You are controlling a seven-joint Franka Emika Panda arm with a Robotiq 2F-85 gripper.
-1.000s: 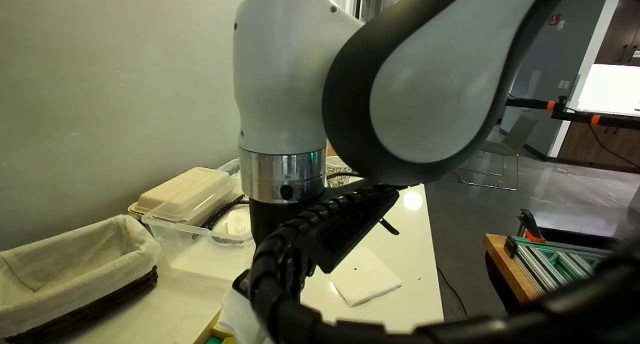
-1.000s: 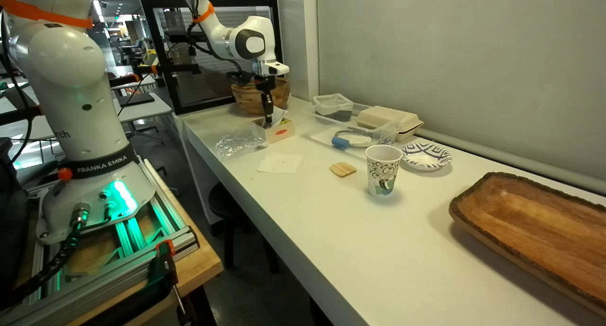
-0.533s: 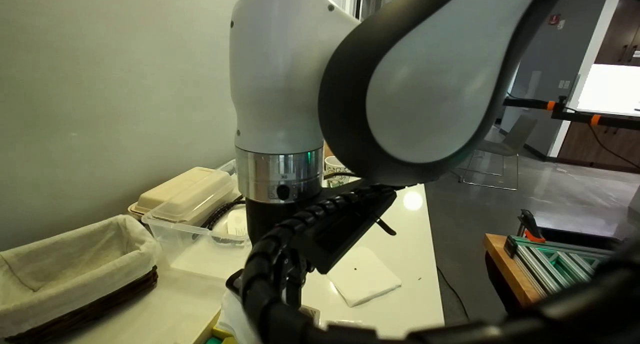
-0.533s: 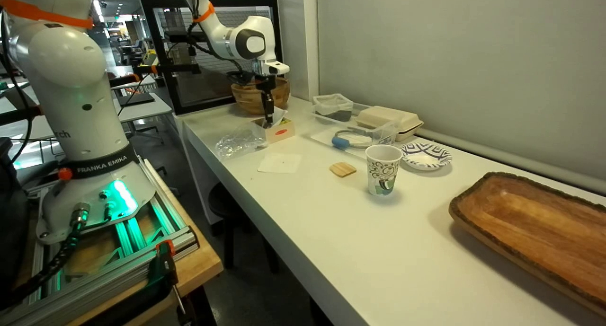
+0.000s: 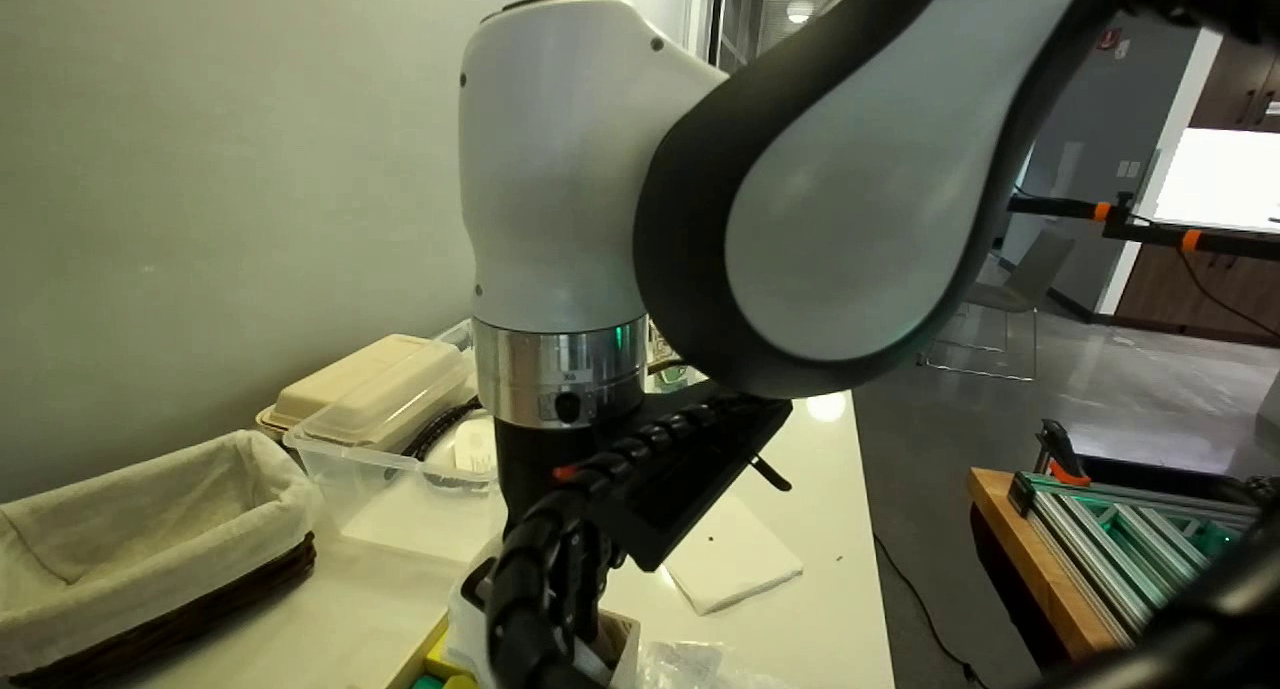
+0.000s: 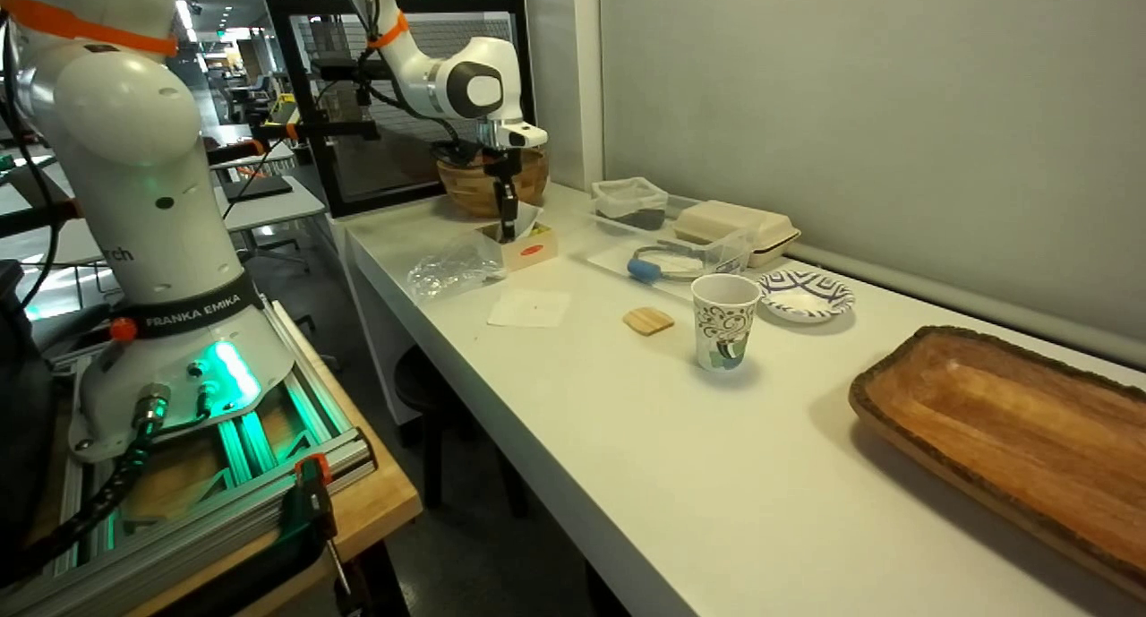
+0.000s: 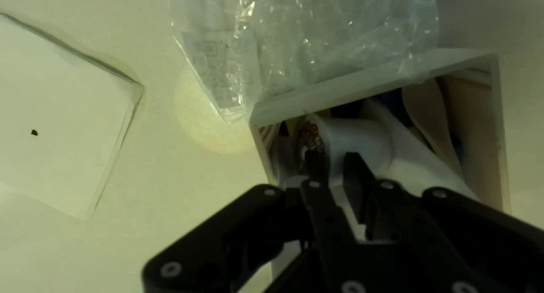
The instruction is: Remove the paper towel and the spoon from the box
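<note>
The box (image 6: 534, 257) stands at the table's far end; its pale rim (image 7: 378, 83) also shows in the wrist view. The white paper towel (image 6: 526, 216) sticks up from it. In the wrist view the paper towel (image 7: 425, 169) lies along the inside, right of a white cylinder (image 7: 361, 140) with a reddish end. The pale spoon (image 7: 427, 108) leans in the box's upper right corner. My gripper (image 7: 332, 162) points down into the box over the cylinder. Its fingers are partly open with a narrow gap; whitish surface shows through. The fingertips' contact is too dark to tell.
A clear plastic bag (image 7: 323, 38) touches the box rim. A flat square napkin (image 6: 530, 309) lies near it. A clear container (image 6: 618, 227), a lined basket (image 5: 150, 539), a wooden bowl (image 6: 466, 187) and a paper cup (image 6: 723, 330) stand around.
The arm shifts slightly, then moves lower, bringing the gripper deeper toward the box. The table objects stay where they are.
</note>
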